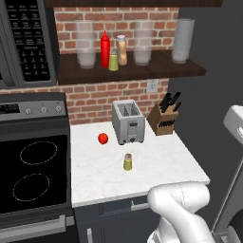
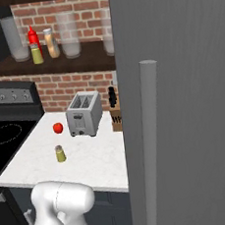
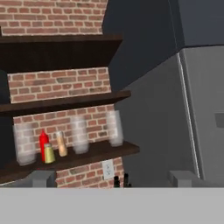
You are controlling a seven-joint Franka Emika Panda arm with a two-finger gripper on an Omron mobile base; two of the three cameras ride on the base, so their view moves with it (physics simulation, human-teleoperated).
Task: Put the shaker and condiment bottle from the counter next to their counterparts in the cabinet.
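Currently shaker (image 1: 127, 162) on counter (image 1: 161, 166); condiment bottle (image 1: 122, 50) on cabinet (image 1: 156, 69) beside red squeeze bottle (image 1: 105, 49); gripper (image 3: 112, 183) fingers apart, empty.

Glossy white rounded arm housing (image 1: 182, 201), smooth bulbous shell, soft grey shading underneath. Same white casing (image 2: 61, 209) from other side, thick rounded segments meeting at shallow seam. Second white rounded segment (image 1: 235, 118) at frame edge, light grey slim link below.
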